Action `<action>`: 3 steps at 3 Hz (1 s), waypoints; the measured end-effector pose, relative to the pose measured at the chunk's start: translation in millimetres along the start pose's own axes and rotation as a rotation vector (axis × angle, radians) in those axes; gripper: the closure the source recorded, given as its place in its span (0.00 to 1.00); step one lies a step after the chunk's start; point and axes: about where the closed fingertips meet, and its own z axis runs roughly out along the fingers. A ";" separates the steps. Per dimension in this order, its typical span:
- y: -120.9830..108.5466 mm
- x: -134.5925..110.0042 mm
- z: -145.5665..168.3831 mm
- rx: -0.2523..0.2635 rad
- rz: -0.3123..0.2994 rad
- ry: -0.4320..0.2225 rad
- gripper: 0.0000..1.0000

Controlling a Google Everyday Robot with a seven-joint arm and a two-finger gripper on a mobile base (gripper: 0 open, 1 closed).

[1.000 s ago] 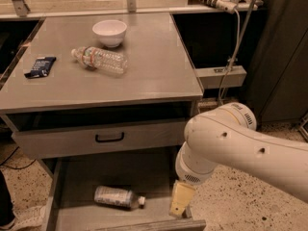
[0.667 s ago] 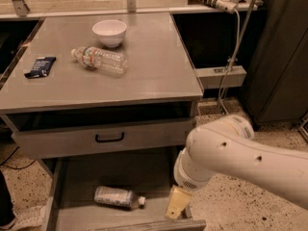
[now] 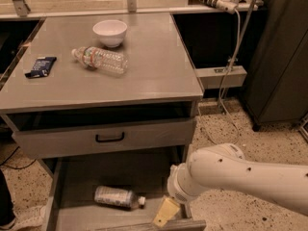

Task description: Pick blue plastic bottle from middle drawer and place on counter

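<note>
The blue plastic bottle (image 3: 114, 197) lies on its side on the floor of the open middle drawer (image 3: 86, 218), white cap pointing right. My gripper (image 3: 166, 211) hangs below the white arm, above the drawer's right front part, a short way right of the bottle's cap and apart from it. Only one yellowish finger shows. The counter (image 3: 154, 66) is the grey cabinet top above.
On the counter stand a white bowl (image 3: 110, 32), a clear water bottle (image 3: 99, 60) lying on its side and a dark blue packet (image 3: 40, 66). A shut drawer front with a black handle (image 3: 109, 138) sits above the open drawer. Cables hang at the right.
The arm has dropped lower and moved left, bringing the gripper lower over the drawer and closer to the bottle. The bottle has not moved.
</note>
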 end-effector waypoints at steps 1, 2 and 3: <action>0.8 0.7 5.2 -0.009 0.009 -0.006 0.00; 9.5 7.8 21.9 -0.019 0.012 -0.004 0.00; 18.2 18.0 51.3 -0.007 0.021 -0.007 0.00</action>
